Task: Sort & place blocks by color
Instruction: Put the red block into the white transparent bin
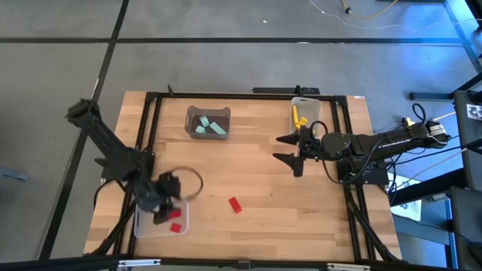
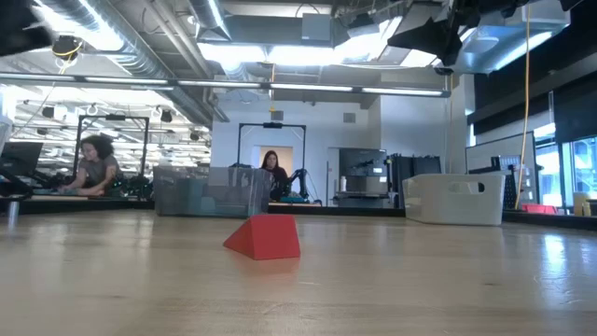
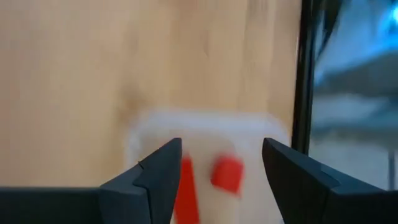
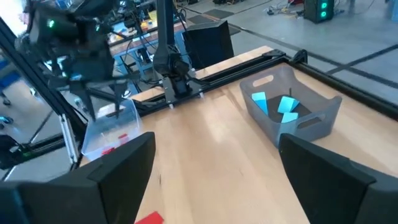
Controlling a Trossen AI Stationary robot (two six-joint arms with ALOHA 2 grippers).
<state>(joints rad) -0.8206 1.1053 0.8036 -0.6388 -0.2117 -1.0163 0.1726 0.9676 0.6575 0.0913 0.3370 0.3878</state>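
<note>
Over at the near left corner, the left gripper hangs partly open and empty above the clear bin holding two red blocks. One red block lies alone on the table. The right gripper waits wide open, holding nothing, near the white bin with yellow blocks; mint blocks sit in the grey bin.

Bright overhead lighting; blurred left wrist view; ceiling glare.

The high view looks straight down on the table, the low view skims level across it, both sharing the loose red block, while each wrist view looks forward and down from close above.
</note>
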